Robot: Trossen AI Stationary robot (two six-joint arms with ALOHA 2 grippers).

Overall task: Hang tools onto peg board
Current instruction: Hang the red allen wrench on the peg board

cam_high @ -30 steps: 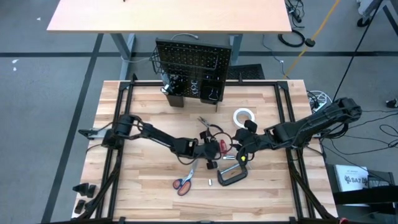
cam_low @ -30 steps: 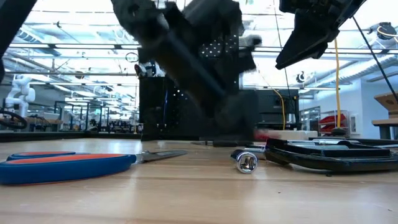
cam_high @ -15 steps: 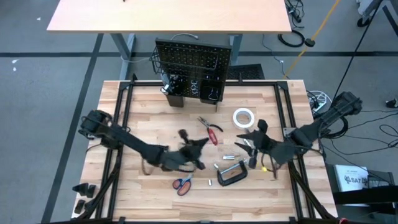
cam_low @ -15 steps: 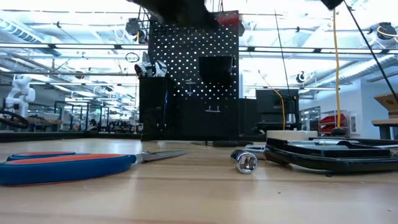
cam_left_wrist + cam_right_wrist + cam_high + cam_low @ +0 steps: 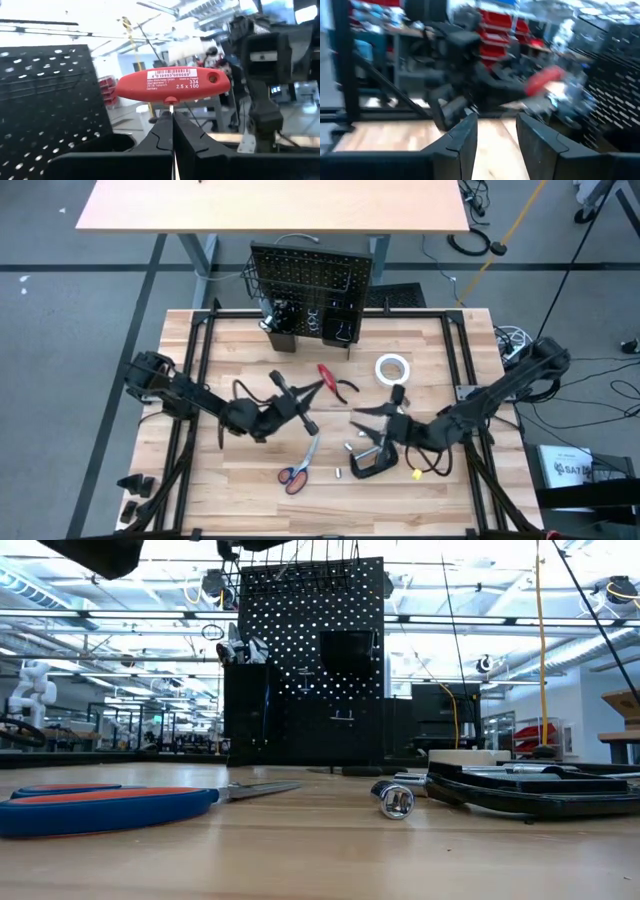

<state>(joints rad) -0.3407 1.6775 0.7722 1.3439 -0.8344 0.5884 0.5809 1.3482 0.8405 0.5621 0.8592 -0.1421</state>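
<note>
Hidden beneath the closed fingers (image 5: 167, 137) of the left gripper (image 5: 173, 131): the shaft of the red screwdriver (image 5: 172, 85), only its T-handle showing in front of the peg board (image 5: 45, 95). Smeared by blur in the right wrist view: the far arm and a red shape beside the peg board. Cut off at the low view's edges: the orange-handled scissors (image 5: 110, 805) and the black C-clamp (image 5: 530, 788). Too small to tell from above: contents of the bins (image 5: 300, 330) at the peg board's foot.
</note>
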